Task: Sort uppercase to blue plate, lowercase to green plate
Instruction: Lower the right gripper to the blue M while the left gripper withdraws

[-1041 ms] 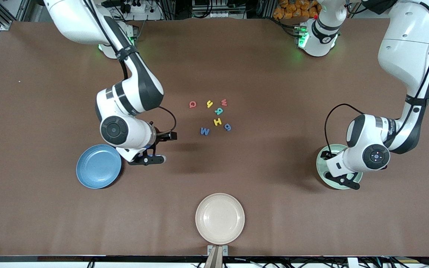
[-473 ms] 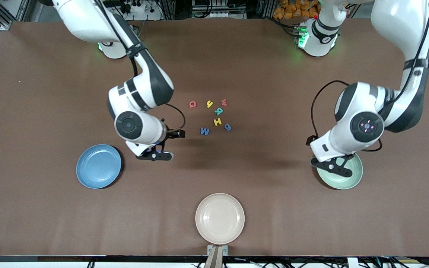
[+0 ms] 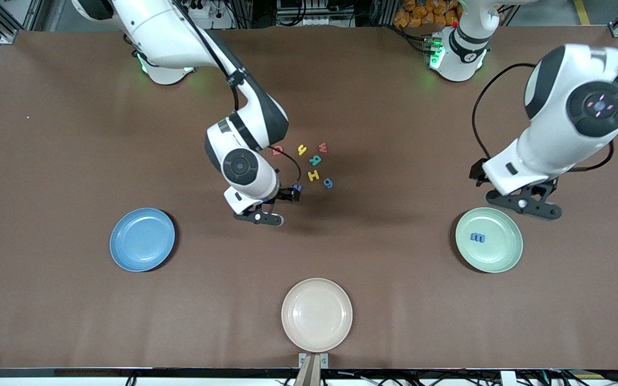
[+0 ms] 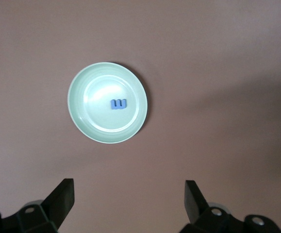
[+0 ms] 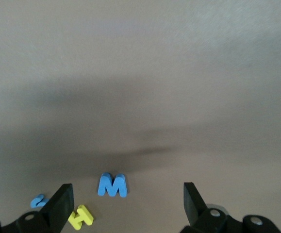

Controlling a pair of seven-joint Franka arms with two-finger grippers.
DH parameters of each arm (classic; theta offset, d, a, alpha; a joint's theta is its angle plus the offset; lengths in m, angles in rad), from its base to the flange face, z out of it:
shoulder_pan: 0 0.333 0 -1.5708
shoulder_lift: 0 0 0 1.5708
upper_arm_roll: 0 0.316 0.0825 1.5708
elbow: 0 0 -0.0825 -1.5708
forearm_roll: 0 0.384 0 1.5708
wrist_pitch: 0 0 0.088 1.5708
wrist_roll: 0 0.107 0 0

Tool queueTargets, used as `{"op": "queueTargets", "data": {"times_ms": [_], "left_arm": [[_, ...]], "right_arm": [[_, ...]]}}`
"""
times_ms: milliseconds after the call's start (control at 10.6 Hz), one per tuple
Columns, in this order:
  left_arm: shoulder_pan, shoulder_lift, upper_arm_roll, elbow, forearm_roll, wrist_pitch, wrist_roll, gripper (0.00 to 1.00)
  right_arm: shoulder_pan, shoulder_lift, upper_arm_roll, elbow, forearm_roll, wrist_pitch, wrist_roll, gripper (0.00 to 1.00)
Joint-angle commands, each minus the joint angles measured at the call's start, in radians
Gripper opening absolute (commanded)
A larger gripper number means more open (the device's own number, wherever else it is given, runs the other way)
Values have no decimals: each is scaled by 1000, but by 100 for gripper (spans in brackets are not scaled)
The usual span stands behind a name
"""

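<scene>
Front view, change: the right gripper [image 3: 259, 217] has travelled from beside the blue plate [image 3: 142, 239] toward the letter cluster and now hangs above bare table just at the nearer edge of the cluster, its arm covering part of the red Q [image 3: 277, 150].
Front view, change: the left gripper [image 3: 524, 204] has risen off the green plate [image 3: 488, 239] and is now over the table just past the plate's rim, on the side toward the arm bases.
Front view, green plate: the blue m [image 3: 477, 237] lies flat inside, uncovered.
Front view, cluster: yellow y [image 3: 302, 149], red w [image 3: 323, 147], teal R [image 3: 315, 160], yellow H [image 3: 313, 175] and blue g [image 3: 328, 183] sit close together, beside the right gripper toward the left arm's end; blue M [image 3: 297, 188] is almost hidden by the wrist.
Front view, open room: the blue plate is empty, well apart from the right gripper; a cream plate [image 3: 316, 314] sits at the table's near edge; broad bare table between all three plates.
Left wrist view: fingers [image 4: 62, 198] spread wide, nothing between them; the green plate with the blue m lies ahead, bare table all round.
Right wrist view: fingers [image 5: 192, 201] spread wide, empty; the blue M lies between their lines, just ahead, with the yellow H and blue g by one finger.
</scene>
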Motion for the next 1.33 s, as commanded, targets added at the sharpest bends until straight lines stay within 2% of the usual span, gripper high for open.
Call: {"op": "queueTargets", "data": {"times_ms": [0, 379, 662, 1230], "left_arm": [[12, -41, 14, -25, -98, -2, -13, 100], [68, -27, 14, -8, -136, -1, -21, 100], [58, -37, -1, -4, -134, -1, -21, 100], [60, -29, -3, -16, -134, -19, -10, 100]], "right_arm": [[23, 27, -8, 5, -20, 14, 42, 100], [66, 62, -9, -29, -49, 89, 131, 100], [78, 63, -9, -76, -49, 152, 153, 100], [124, 76, -9, -81, -48, 181, 229, 100]]}}
